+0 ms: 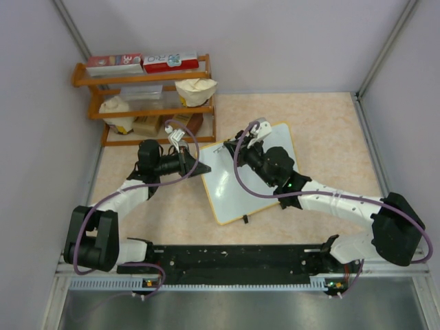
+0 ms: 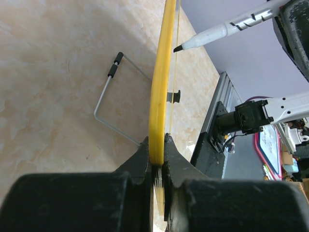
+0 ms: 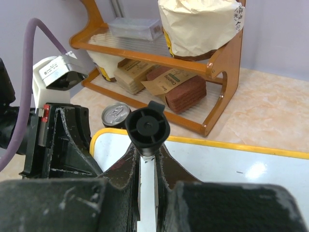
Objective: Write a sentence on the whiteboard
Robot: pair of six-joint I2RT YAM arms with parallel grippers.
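Note:
The whiteboard (image 1: 230, 191), white with a yellow frame, lies tilted mid-table. My left gripper (image 1: 196, 167) is shut on its left edge; in the left wrist view the jaws (image 2: 158, 151) clamp the yellow frame (image 2: 160, 82) edge-on. My right gripper (image 1: 247, 148) is shut on a black-capped white marker over the board's far part. The marker's rear end (image 3: 147, 126) sticks up between the fingers (image 3: 147, 154). Its tip (image 2: 177, 48) hovers close to the board face. No sentence shows on the visible board surface (image 3: 231, 159), only a tiny dark speck.
A wooden shelf rack (image 1: 206, 86) with boxes, bags and packets stands at the back left, close to the board's far corner. A drink can (image 3: 115, 114) stands between rack and board. A wire stand (image 2: 116, 96) hangs behind the board. Enclosure walls stand on both sides.

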